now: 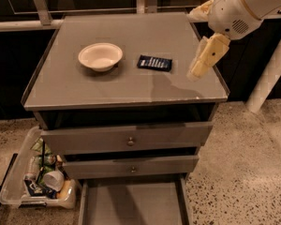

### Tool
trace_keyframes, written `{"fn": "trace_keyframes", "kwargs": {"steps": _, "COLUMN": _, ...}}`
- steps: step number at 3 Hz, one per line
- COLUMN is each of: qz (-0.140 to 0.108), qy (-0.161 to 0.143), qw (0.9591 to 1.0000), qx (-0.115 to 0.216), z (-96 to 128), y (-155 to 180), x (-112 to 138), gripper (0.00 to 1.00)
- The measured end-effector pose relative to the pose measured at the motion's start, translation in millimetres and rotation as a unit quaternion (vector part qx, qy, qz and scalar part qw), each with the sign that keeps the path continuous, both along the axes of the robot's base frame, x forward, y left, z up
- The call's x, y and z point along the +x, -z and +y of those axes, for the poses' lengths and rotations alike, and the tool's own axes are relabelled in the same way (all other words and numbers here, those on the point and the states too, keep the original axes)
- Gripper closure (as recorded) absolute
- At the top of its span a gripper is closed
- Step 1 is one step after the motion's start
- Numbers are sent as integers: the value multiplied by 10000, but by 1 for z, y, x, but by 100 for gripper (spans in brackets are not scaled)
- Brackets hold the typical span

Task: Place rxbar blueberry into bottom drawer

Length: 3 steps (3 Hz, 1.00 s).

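Grey metal makes up the whole cabinet in front of me, and its flat top (131,90) carries two things. The rxbar blueberry (154,63) lies flat in its dark navy wrapper near the middle of the top, its pale lettering facing up. A white bowl (100,56) sits upright to the left of it, near but not touching.

My gripper (195,72) hangs over the right edge of the cabinet top, pale yellow and pointing down and slightly left. It is to the right of the bar and apart from it, with bare grey surface between us. I cannot tell whether my jaws are wide or narrow from this angle, and I hold nothing that I can see. My white arm (243,8) runs up to the top right corner.

Below the top, the upper drawer front (84,139) and the middle drawer front (173,164) each show a small round knob. Beneath them the bottom drawer (131,205) is pulled out, a shallow tray with side rails and a plain flat floor.

A clear plastic bin (13,182) of clutter stands on the speckled floor (243,163) just left of the cabinet. A white pole (269,74) leans at the right, behind my arm.
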State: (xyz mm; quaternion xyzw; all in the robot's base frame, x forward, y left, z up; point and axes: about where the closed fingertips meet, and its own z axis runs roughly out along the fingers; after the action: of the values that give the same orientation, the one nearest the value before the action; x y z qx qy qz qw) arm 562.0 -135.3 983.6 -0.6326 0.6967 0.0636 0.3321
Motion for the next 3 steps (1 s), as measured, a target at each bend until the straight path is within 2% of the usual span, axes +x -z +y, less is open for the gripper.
{"fn": "trace_keyframes", "kwargs": {"steps": 2, "qz": -83, "qy": -86, "qw": 9999, "qx": 79, "z": 6, "y": 6, "x": 8, "gripper": 0}}
{"fn": "trace_keyframes", "kwargs": {"steps": 3, "qz": -230, "qy": -220, "qw": 9994, "qx": 122, "z": 24, "y": 22, "x": 41, "gripper": 0}}
